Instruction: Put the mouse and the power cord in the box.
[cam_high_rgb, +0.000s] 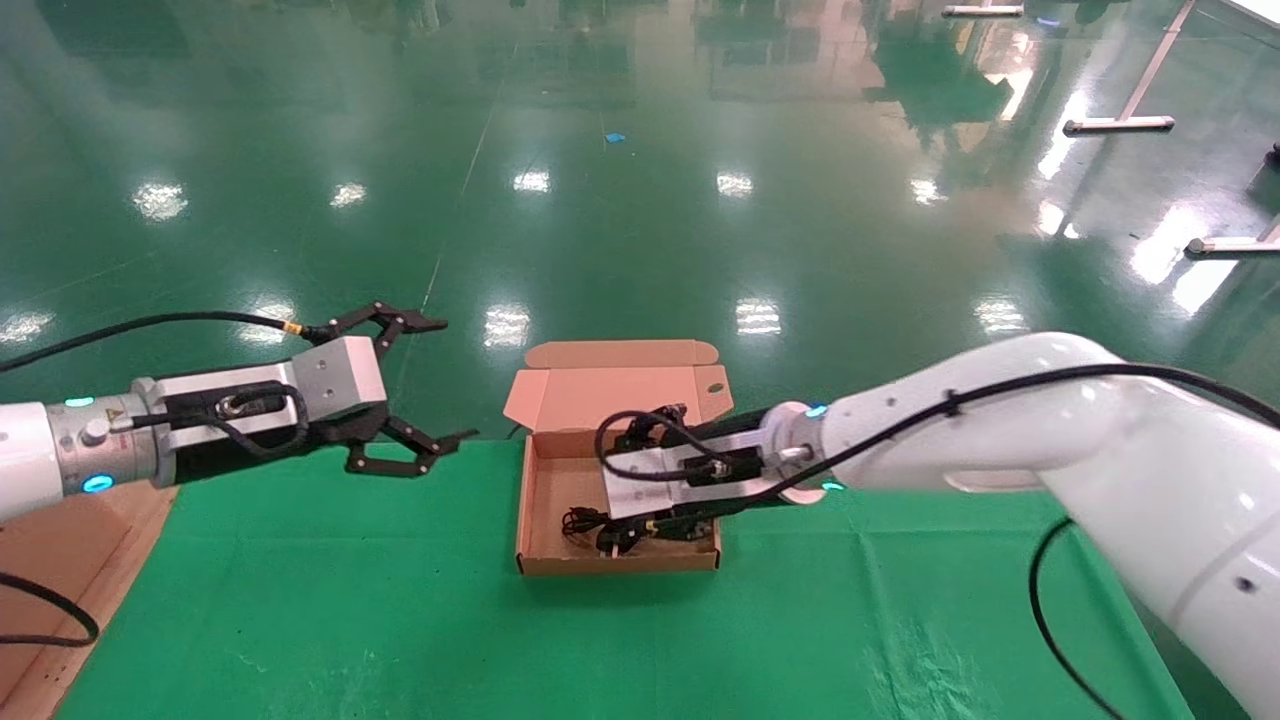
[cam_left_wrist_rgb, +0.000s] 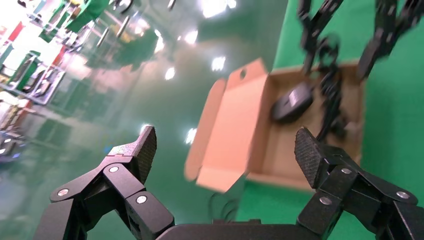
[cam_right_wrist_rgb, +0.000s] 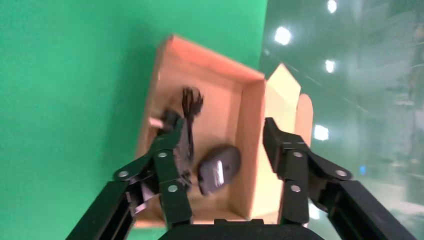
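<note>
The box (cam_high_rgb: 548, 480) sits at the far edge of the green surface (cam_high_rgb: 400, 600), lid folded back. Over it hangs the right gripper (cam_right_wrist_rgb: 225, 145), fingers spread and holding nothing. Below lie the power cord (cam_right_wrist_rgb: 189, 107) and the mouse (cam_right_wrist_rgb: 219, 169) — both look delivered. The left gripper (cam_high_rgb: 415, 390) hovers near the far left corner, wide open (probably just keeping clear).

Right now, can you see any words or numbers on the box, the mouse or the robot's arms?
No words or numbers can be read.
The box: plain brown cardboard, no print.
The mouse: a pale patch, no letters.
The left gripper, open beside the box: a small yellow warning triangle on its wrist, too small to read.
The right gripper, open over the box: no text.
</note>
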